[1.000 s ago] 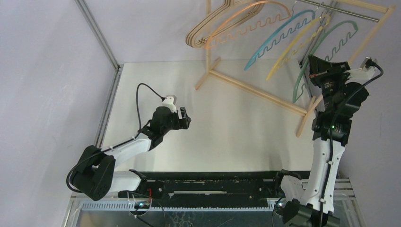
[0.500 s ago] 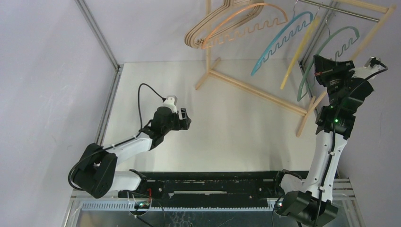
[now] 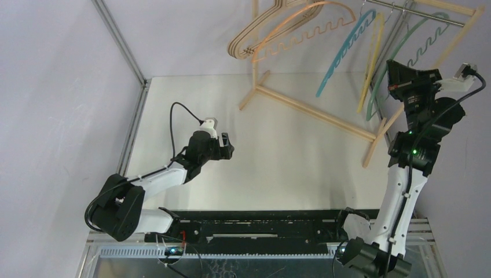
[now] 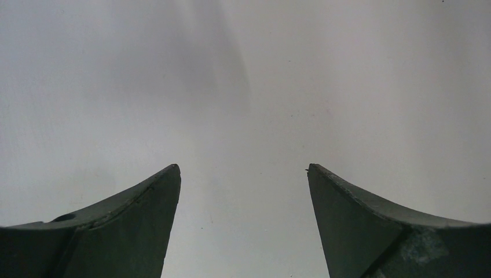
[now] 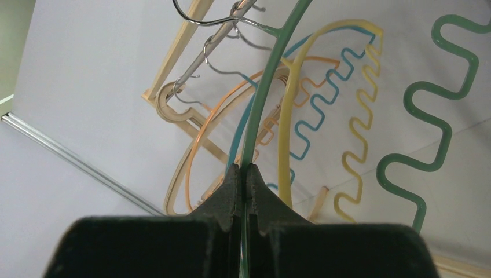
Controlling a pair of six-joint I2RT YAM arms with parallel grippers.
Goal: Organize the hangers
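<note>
Right hand [image 5: 244, 169] pinches the green hanger [image 5: 248, 133] (left hand [image 4: 243, 171] gapes, empty).

- The rack [image 3: 315, 113] lays base bars across the table [image 3: 289, 162], blocking low passes.
- Under the rack's rod [image 3: 417, 12], hangers [image 5: 282, 145] crowd together, leaving only slim gaps.
- Left of the rack, open table allows free passage.

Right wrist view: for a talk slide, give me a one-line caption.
Right gripper shut on the thin arch of the green hanger, with the yellow hanger just behind.
</note>
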